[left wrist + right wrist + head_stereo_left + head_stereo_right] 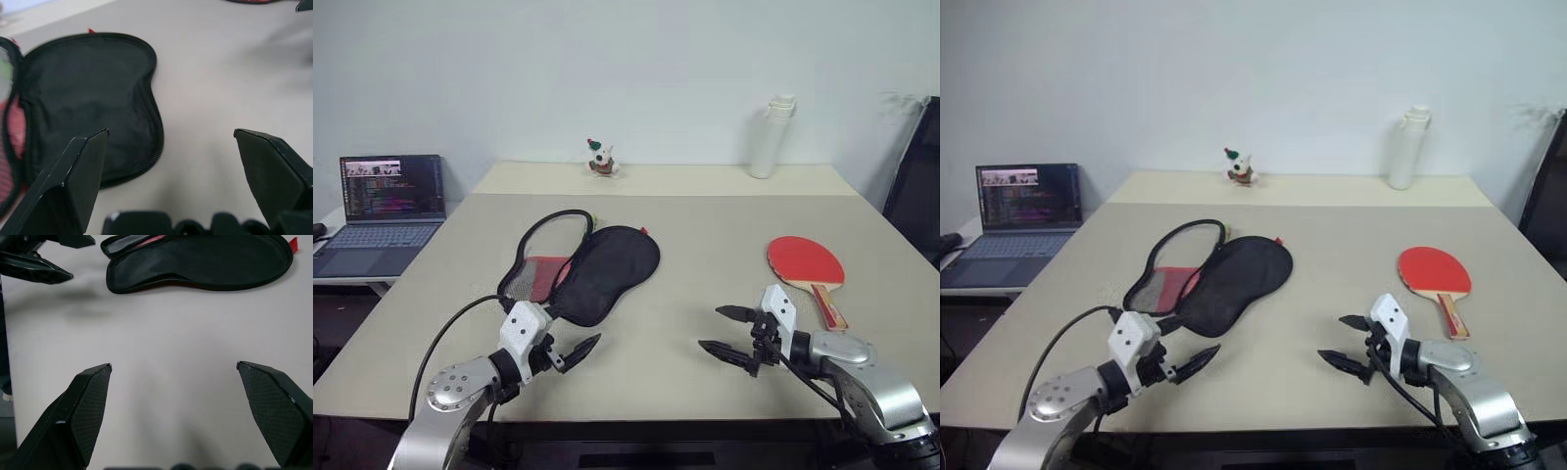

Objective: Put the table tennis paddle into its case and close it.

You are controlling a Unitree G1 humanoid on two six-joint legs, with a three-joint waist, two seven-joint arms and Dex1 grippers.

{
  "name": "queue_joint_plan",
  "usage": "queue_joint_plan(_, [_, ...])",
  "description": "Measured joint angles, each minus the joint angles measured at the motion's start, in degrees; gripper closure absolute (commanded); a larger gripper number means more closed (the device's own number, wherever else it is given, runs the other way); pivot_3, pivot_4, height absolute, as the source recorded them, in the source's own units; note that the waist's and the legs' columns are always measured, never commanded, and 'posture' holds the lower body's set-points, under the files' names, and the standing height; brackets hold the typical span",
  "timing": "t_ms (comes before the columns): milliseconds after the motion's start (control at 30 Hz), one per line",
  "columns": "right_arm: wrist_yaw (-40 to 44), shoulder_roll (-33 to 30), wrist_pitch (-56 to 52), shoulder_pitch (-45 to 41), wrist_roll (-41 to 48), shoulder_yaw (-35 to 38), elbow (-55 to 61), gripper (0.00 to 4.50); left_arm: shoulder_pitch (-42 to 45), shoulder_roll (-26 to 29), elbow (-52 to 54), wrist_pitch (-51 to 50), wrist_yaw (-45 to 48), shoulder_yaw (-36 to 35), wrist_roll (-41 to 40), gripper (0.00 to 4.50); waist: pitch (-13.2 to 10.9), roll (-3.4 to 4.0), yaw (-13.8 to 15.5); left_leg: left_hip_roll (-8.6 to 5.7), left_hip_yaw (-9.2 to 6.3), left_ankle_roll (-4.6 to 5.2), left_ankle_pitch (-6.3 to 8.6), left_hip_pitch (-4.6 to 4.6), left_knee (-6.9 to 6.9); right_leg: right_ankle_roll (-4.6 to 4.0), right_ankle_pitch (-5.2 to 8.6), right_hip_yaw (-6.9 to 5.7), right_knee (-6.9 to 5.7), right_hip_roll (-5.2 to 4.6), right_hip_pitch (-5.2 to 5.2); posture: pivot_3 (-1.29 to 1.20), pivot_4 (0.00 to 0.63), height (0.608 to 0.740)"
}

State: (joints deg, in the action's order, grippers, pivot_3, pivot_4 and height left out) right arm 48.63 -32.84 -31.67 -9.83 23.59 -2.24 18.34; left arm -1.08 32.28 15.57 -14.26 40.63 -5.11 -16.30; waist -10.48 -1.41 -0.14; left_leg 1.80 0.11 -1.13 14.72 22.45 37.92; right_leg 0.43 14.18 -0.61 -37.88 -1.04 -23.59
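Table (pixel 705 255): beige top, everything below sits on it or hangs over it. The case is the landmark for all places.

Laptop (pixel 386 206): lid up, screen lit, on a lower side surface off the table's left edge, well left of the case.

Case (pixel 602 269): unzipped and lying flat, left of table centre. Black flap on top, angled toward the far right; red lining and black mesh part (pixel 533 279) exposed on its left side, the open zip edge curling in a loop toward the far side. Nothing inside it.

Table tennis paddle (pixel 806 264): well to the right of the case, apart from it, flat on the table, red face up, handle (pixel 828 306) pointing to the near edge. Not in the case.

White bottle (pixel 770 137): upright at the far edge, far right of the case.

Left gripper (pixel 570 350): just at the near end of the case, in front of its narrow tail, hovering low. Jaws spread wide, nothing between them. In the left wrist view the black flap (pixel 93 98) lies just ahead of its fingers (pixel 78 171).

Right gripper (pixel 729 331): near side, right of the case, between case and paddle handle but closer to the paddle. Jaws spread wide, empty, pointed back toward the case. Right wrist view shows bare tabletop between its fingers (pixel 85 406), the case (pixel 205 259) beyond.

Small figurine (pixel 599 159): at the far edge, straight behind the case.
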Motion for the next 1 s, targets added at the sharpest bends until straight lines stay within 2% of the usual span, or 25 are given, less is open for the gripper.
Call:
queue_joint_plan(167, [-0.70,-2.03,-1.39,-0.05,0.37,1.11,1.55,0.00,3.39,-1.40,-4.20,2.66,-0.15,1.09,1.26,0.03,0.00,-0.01,0.03,-0.05,0.04,0.00,0.00,-0.04,0.05,0.02,-0.02,-0.01,-0.02,-0.01,0.03,0.00,0.150,0.740])
queue_joint_plan(367, [-2.17,-4.27,-3.88,-0.01,1.69,4.08,3.79,0.00,7.73,-2.20,-6.87,-0.84,1.81,3.06,0.17,0.03,0.00,-0.02,0.02,-0.09,0.05,0.00,0.00,0.03,0.01,0.02,-0.01,-0.07,0.03,0.04,0.01,0.00,0.150,0.740])
queue_joint_plan(700, [-6.57,-1.81,-6.08,0.85,3.54,5.07,8.06,0.00,19.03,-1.84,-15.96,-2.70,5.04,5.07,1.16,0.03,0.00,-0.02,-0.07,-0.13,0.05,0.00,0.00,-0.01,0.04,0.03,-0.02,-0.03,-0.02,0.10,0.01,0.00,0.150,0.740])
queue_joint_plan(1000, [-7.43,-1.37,-5.39,-1.43,3.67,4.96,7.74,0.00,28.61,-5.13,-29.85,-1.30,5.65,10.38,5.48,0.03,-0.02,-0.05,0.06,-0.19,0.05,0.00,0.00,0.12,0.04,0.04,-0.02,-0.08,0.06,0.11,0.00,0.00,0.150,0.740])
